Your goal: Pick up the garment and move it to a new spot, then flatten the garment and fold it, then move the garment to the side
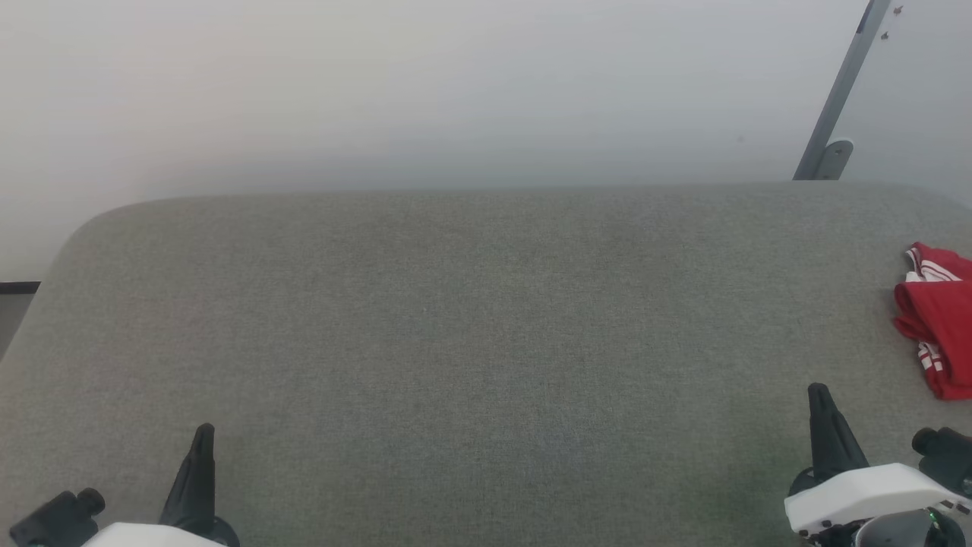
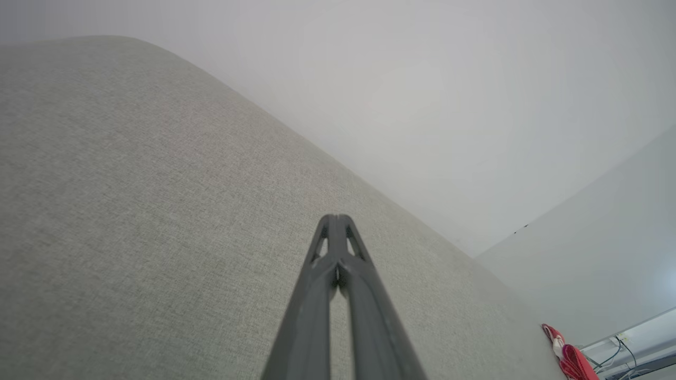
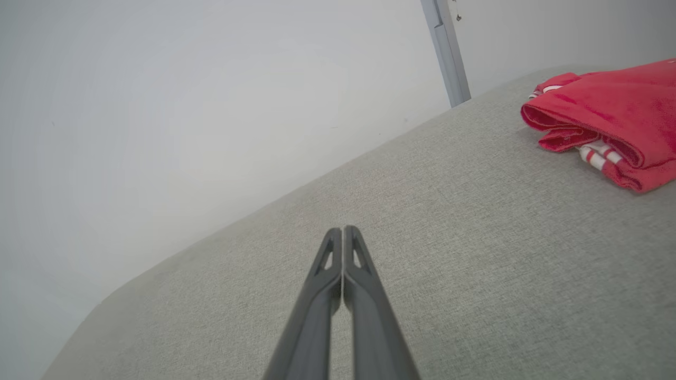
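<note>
The grey fabric-covered surface (image 1: 486,319) carries the red garment (image 1: 940,319) as a compact folded bundle at its right edge, so the task looks finished or nearly so. The left gripper (image 1: 203,434) and right gripper (image 1: 818,393) hover near the front edge, jaws pressed together on nothing. The right wrist view shows the stacked folds and striped trim (image 3: 597,155) up close, while the head view crops the bundle.

Head camera sits high, looking forward and down over the grey surface (image 1: 486,342) to the wall (image 1: 456,91), with the left gripper (image 1: 203,434) lower left and the right gripper (image 1: 818,393) lower right. Left wrist camera rides low and tilted, skimming the surface along its fingers (image 2: 314,301). Right wrist camera, just as low, faces the far edge. All three catch the garment (image 1: 940,319): right edge, bottom right corner, upper right. Head and right wrist share the post (image 1: 835,99).
</note>
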You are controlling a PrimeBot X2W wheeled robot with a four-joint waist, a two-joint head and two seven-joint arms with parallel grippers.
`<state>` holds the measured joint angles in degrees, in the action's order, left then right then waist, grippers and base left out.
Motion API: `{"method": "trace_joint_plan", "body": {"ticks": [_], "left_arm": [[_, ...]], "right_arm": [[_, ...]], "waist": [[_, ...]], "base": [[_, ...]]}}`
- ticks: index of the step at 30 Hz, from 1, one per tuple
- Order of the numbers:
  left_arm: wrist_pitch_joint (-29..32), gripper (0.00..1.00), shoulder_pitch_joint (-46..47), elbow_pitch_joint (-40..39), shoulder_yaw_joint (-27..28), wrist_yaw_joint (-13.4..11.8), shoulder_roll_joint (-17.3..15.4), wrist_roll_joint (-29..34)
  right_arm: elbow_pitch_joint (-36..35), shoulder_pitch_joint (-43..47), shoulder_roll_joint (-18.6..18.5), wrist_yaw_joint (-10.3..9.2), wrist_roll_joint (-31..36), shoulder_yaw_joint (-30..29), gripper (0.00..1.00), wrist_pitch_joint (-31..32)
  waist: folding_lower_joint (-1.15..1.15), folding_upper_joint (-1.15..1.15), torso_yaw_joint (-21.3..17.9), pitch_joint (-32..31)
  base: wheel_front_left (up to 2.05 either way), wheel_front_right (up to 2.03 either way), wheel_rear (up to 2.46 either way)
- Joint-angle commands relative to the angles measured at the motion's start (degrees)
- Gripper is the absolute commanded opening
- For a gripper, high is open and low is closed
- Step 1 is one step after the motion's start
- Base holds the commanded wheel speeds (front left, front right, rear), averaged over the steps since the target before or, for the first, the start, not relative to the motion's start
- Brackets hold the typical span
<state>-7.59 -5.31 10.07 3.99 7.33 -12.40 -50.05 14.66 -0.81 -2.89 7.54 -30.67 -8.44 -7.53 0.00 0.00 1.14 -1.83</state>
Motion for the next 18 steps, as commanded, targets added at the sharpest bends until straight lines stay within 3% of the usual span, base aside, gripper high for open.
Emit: {"method": "trace_joint_plan", "body": {"ticks": [1, 18], "left_arm": [[0.4, 0.00, 1.8, -0.5, 0.5, 0.1, -0.3, -1.5], [4.0, 0.00, 4.5, 0.6, 1.1, 0.1, 2.2, -12.3]], "right_arm": [[-1.0, -1.7, -0.1, -0.01, -2.2, 0.1, 0.00, 0.4], [-1.0, -2.8, -0.1, -0.03, -17.8, 0.6, 0.00, 4.1]], "waist": [[0.00, 0.00, 0.0, 0.0], [0.00, 0.00, -0.2, 0.4]], "base": [[0.00, 0.00, 0.00], [0.00, 0.00, 0.00]]}}
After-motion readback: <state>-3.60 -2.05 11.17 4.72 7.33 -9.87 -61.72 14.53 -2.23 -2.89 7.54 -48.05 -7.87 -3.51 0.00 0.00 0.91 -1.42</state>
